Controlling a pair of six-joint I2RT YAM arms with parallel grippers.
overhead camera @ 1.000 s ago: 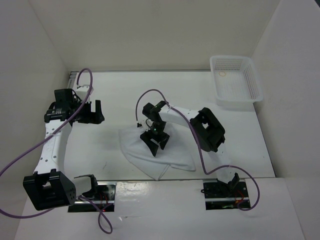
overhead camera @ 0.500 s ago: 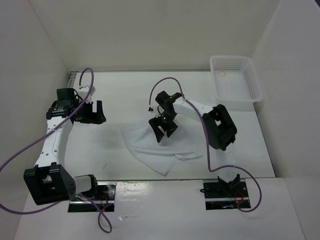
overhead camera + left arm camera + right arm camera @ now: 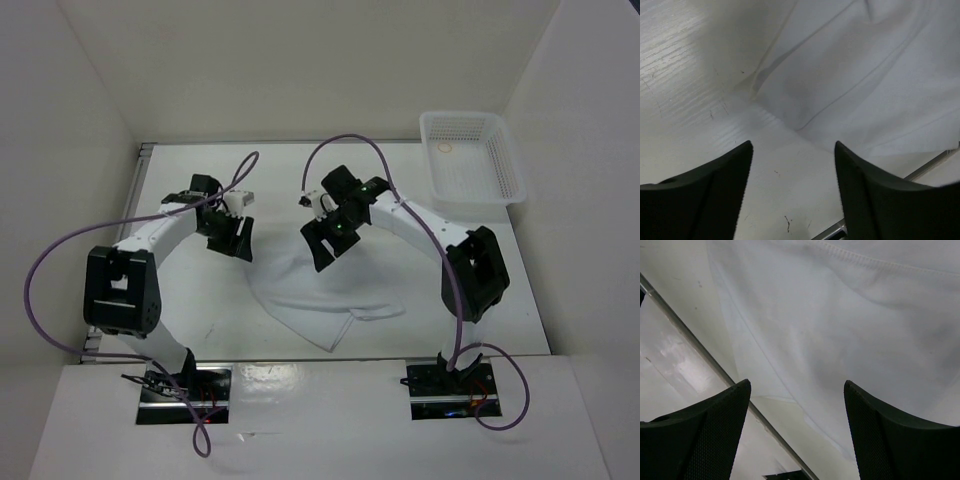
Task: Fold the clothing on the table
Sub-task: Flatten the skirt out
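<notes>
White cloth, the clothing [image 3: 330, 300], lies in the lower centre of the frame on the bench [image 3: 205, 300]. It is bunched into a rough wedge with one flap turned over, and it does not look like a neat fold yet. The left claw [image 3: 232, 244] and the right claw [image 3: 332, 250] both hang released near its upper edge, grasping nothing. I judge that most folding is left.

I see the thin white fabric clothing [image 3: 320, 300] lying flat on the matte white rectangular table [image 3: 200, 310], about midway left to right and toward the near side. It is partly folded, roughly triangular, with soft grey-blue creases, and its near corner is close to the table's near edge.
</notes>
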